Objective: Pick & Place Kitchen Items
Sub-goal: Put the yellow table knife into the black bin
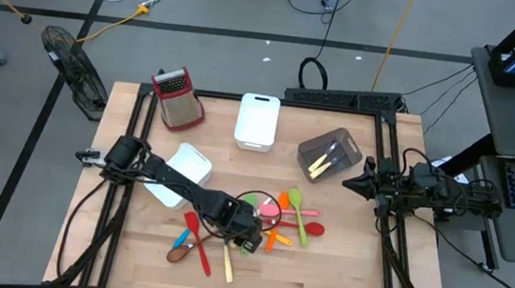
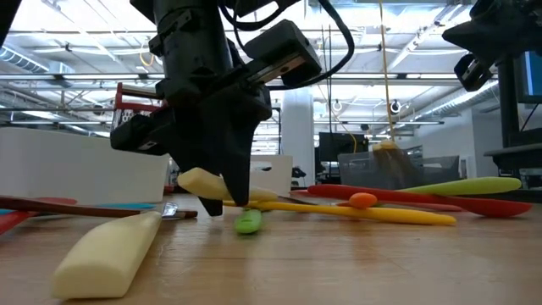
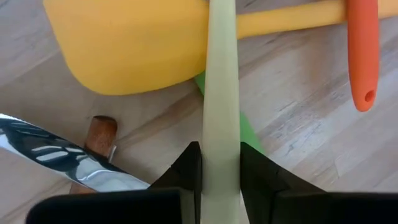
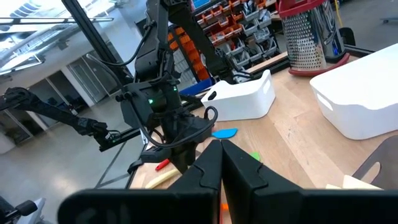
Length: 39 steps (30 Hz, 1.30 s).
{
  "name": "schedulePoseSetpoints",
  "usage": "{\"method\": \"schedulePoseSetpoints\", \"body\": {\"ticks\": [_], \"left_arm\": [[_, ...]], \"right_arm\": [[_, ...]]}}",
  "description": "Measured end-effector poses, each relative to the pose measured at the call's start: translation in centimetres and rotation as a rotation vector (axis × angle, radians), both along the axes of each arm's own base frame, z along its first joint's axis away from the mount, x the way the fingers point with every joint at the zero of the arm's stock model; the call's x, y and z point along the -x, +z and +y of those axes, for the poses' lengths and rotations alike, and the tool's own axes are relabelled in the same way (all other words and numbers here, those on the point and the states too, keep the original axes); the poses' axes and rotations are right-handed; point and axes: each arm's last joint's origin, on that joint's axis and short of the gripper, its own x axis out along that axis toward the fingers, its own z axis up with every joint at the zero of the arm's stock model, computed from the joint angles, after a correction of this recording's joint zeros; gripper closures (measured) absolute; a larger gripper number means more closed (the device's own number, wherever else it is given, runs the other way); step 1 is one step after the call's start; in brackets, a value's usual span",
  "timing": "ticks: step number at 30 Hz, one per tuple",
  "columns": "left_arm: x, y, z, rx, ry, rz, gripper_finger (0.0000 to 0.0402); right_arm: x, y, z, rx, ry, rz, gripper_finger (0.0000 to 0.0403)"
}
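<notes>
Because its pale, cream-coloured handle runs straight between the left gripper's fingers, that utensil looks ready for lifting from the heap of kitchen items on the table. It is slim and smooth, lying over a yellow spatula and a green piece; the fingers pinch it from both sides, though how firmly is hard to judge. Well apart, the right gripper waits at the table's right edge, fingers pressed together.
</notes>
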Motion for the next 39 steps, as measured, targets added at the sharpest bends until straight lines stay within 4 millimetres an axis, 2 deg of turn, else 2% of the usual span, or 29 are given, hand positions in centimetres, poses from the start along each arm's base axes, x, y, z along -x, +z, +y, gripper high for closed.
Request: {"method": "schedulePoseSetpoints", "body": {"ticks": [10, 17, 21, 25, 30, 39], "left_arm": [[0.4, 0.3, 0.3, -0.035, 0.085, 0.031, 0.0337], [0.6, 1.4, 0.5, -0.056, 0.141, 0.006, 0.0337], [0.9, 2.9, 0.7, -0.078, 0.181, -0.042, 0.0337], [1.1, 5.1, 1.1, -0.122, 0.216, -0.149, 0.0337], [0.7, 8.4, 1.7, -0.2, 0.203, -0.369, 0.0337], [-1.7, 11.7, 4.2, -0.196, 0.163, -0.704, 0.0337]], "right_arm": [[0.0, 0.0, 0.0, -0.001, 0.0, 0.0, 0.0403], [0.0, 0.0, 0.0, -0.001, 0.001, 0.004, 0.0403], [0.0, 0.0, 0.0, -0.009, 0.0, 0.005, 0.0403], [0.0, 0.0, 0.0, -0.03, 0.002, 0.007, 0.0403], [0.0, 0.0, 0.0, -0.031, 0.001, 0.007, 0.0403], [0.0, 0.0, 0.0, -0.084, -0.001, 0.011, 0.0399]]}}
